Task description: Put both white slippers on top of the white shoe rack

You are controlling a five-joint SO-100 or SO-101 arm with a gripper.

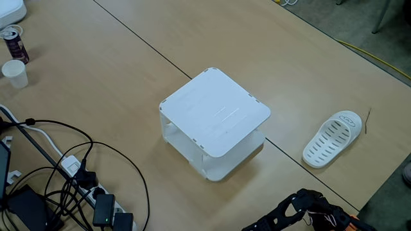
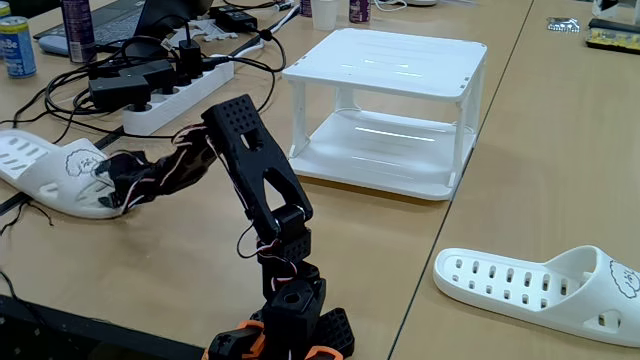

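The white shoe rack (image 1: 215, 119) (image 2: 390, 65) stands mid-table with its flat top bare. One white slipper (image 1: 332, 138) (image 2: 530, 285) lies sole down on the table to the rack's right in both fixed views. A second white slipper (image 2: 45, 170), with a small cartoon face on its strap, lies far left on the table. My black arm (image 2: 265, 180) (image 1: 308, 208) rises from its base and reaches left. My gripper (image 2: 112, 185) sits at that slipper's near end, against the strap. The dark fingers blend with the wires, but they are part open.
A power strip with plugs and tangled black cables (image 2: 165, 95) (image 1: 70, 176) lies between the left slipper and the rack. Cans (image 2: 15, 45) (image 1: 14, 43) and a white cup (image 1: 14, 72) stand at the table's edge. A dark seam crosses the tabletop under the rack.
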